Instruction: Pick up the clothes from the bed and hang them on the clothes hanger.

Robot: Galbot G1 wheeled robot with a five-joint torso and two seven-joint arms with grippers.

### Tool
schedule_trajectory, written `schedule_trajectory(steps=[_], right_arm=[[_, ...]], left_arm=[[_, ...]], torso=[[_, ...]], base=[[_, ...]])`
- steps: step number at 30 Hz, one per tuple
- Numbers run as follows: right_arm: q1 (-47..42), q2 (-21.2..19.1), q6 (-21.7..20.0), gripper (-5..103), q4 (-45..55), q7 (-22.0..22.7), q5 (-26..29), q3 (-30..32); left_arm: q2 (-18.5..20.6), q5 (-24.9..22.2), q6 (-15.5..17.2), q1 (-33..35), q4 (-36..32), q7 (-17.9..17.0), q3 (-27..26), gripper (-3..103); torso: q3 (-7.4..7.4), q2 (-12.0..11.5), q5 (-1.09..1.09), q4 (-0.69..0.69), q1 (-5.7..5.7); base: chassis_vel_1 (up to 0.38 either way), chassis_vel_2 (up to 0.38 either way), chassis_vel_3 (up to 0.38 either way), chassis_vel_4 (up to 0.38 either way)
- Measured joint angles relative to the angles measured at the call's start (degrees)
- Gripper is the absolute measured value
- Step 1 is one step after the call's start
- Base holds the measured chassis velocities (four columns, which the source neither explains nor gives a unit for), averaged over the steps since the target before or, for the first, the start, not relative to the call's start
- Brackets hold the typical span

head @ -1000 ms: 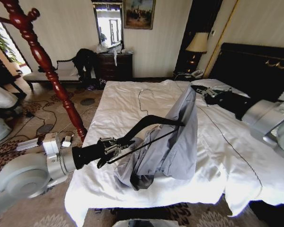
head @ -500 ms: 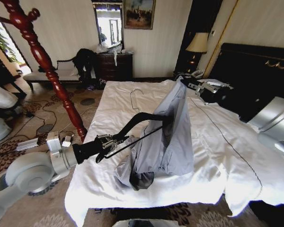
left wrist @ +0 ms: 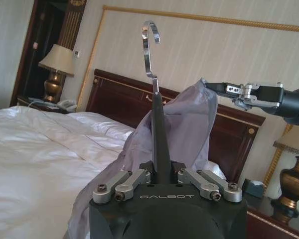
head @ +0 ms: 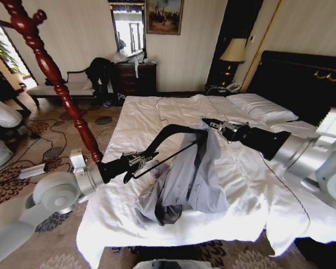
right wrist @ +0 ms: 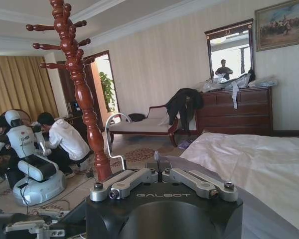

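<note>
Shirt (head: pixel 193 176): thin, limp, light; right gripper (head: pixel 208 124) pinches its collar edge, left gripper (head: pixel 135 162) clamps hanger (head: pixel 171 140).

Pale grey-blue clothes (head: pixel 193 179) drape over the black clothes hanger (head: pixel 171 140) above the white bed (head: pixel 257 185).
</note>
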Motion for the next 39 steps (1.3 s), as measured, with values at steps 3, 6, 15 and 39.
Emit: schedule_trajectory(steps=[3, 6, 15, 39], right_arm=[[0.57, -0.14, 0.17, 0, -0.01, 0.01, -0.03, 0.14], [2.16, -0.21, 0.41, 0, -0.01, 0.02, 0.29, 0.33], [9.75, -1.22, 1.24, 0, -0.02, 0.20, 4.68, 0.31], [-5.44, 4.21, -0.66, 0, -0.10, -0.53, -6.71, 0.74]], left_arm=[[-0.55, -0.31, 0.54, -2.63, 0.62, -0.08, 3.02, 17], [-0.39, -0.17, 0.92, -3.69, 0.83, -0.05, 5.11, 17], [-6.35, 1.44, 1.43, -17.17, 5.30, -2.32, 19.99, 17], [-18.27, -0.75, 1.11, -34.02, 15.04, -8.44, 28.70, 17]], torso=[[0.00, 0.00, 0.01, -0.01, 0.00], [0.00, 0.00, 0.01, 0.01, 0.00], [0.00, 0.00, 0.00, -0.02, 0.00], [0.00, 0.00, 0.00, 0.01, 0.00]], base=[[0.000, 0.000, 0.000, 0.000], [0.000, 0.000, 0.000, 0.000], [0.000, 0.000, 0.000, 0.000], [0.000, 0.000, 0.000, 0.000]])
